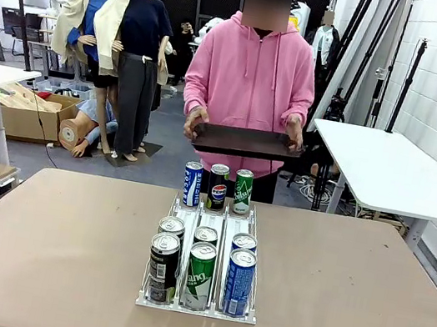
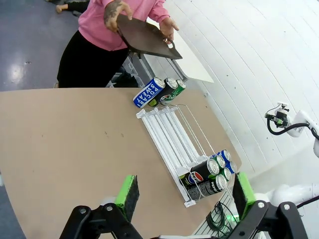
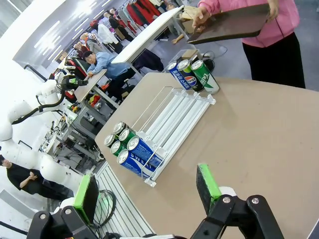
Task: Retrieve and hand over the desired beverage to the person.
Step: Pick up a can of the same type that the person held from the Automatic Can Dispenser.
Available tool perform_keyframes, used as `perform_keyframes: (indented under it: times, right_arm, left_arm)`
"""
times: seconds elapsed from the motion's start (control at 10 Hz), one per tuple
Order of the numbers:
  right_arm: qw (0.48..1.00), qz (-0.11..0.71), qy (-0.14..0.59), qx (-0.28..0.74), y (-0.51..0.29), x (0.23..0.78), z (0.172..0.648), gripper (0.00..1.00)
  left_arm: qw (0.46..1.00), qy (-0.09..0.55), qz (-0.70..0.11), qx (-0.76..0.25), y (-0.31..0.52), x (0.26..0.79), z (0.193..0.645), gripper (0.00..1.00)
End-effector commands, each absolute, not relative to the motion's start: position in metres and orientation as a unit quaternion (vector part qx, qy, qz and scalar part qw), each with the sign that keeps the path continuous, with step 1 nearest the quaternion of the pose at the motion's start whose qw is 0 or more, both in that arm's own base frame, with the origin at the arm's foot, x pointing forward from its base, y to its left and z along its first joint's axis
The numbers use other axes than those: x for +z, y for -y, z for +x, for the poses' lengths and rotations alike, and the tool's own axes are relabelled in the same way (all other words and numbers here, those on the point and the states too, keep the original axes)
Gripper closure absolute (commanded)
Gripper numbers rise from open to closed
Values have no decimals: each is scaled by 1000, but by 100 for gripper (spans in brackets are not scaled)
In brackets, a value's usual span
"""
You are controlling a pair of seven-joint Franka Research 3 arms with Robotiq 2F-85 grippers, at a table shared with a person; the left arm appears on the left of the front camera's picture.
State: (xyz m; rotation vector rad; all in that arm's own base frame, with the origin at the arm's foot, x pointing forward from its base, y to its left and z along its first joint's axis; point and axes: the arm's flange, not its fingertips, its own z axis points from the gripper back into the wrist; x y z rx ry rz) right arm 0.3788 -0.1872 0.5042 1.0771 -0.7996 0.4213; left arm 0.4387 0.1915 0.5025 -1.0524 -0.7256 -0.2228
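Reaching between the tightly packed aluminium drink cans (image 1: pixel 198 277) in the clear plastic rack (image 1: pixel 224 218) mid-table risks toppling neighbours or taking the wrong one; the black, green-padded left gripper (image 2: pixel 185 191) and right gripper (image 3: pixel 148 189) both stand spread, empty.

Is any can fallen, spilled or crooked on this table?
Nothing stands out. All nine drink cans stand upright in the white three-lane rack, three at its far end, six nearer. The person holds the dark flat tray.

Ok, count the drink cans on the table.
9. Far end of the rack: Pocari Sweat can, Pepsi can, far green can. Near end: black can, near green can, blue can, with three more cans behind. None looks hidden.
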Motion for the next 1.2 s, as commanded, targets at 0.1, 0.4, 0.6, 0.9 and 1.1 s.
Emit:
perform_keyframes:
  times: [0.1, 0.4, 0.6, 0.9, 1.1]
  right_arm:
    - [761, 497, 369, 195, 186, 504, 378, 0]
    - [761, 497, 369, 195, 186, 504, 378, 0]
    - [761, 497, 369, 195, 186, 504, 378, 0]
    - [761, 497, 369, 195, 186, 504, 378, 0]
    - [761, 497, 369, 195, 186, 504, 378, 0]
  left_arm:
    - [796, 338, -493, -100, -192, 504, 438, 0]
    - [796, 338, -493, -100, -192, 504, 438, 0]
    - [796, 338, -493, -100, -192, 504, 438, 0]
    - [796, 338, -493, -100, -192, 504, 438, 0]
    - [796, 338, -493, -100, -192, 504, 438, 0]
